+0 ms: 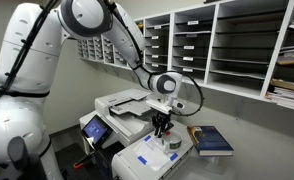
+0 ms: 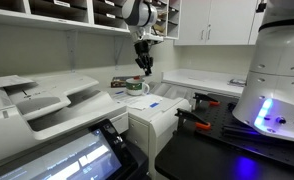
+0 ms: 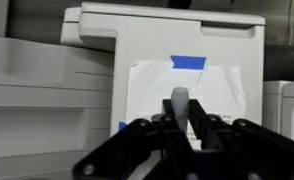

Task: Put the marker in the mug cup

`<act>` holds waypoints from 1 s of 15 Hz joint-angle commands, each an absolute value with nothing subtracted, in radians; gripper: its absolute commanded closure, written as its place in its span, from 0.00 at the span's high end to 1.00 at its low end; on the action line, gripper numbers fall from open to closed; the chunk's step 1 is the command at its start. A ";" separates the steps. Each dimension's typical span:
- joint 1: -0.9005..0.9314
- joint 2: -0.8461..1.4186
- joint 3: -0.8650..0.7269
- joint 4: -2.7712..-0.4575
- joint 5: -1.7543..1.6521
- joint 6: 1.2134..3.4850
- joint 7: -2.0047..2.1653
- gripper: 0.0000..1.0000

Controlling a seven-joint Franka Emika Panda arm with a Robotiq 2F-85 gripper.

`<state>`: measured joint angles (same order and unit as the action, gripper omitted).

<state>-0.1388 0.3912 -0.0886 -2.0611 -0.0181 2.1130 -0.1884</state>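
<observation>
My gripper is shut on the marker, whose pale grey end sticks out between the fingers. In both exterior views the gripper hangs pointing down above a white machine top. The mug cup, small and pale, stands on that top just below and slightly beside the gripper. The mug cup is out of the wrist view, which shows only the white top with a paper sheet and blue tape.
A large white printer stands beside the machine top. A blue book lies near the mug cup. Wall shelves with mail slots hang behind. The robot base and orange-handled clamps are on the dark table.
</observation>
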 commanded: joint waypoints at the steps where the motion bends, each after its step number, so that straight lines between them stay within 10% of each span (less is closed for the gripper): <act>1: -0.174 0.430 -0.081 -1.993 0.089 2.033 -0.146 0.06; 11: -0.217 0.535 -0.091 -1.887 0.399 2.061 -0.014 0.06; 12: -0.220 0.536 -0.095 -1.883 0.402 2.062 0.003 0.47; 15: -0.216 0.520 -0.105 -1.893 0.384 2.100 0.013 0.62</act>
<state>-0.2204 0.5297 -0.1010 -1.8906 0.3798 2.0652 -0.0177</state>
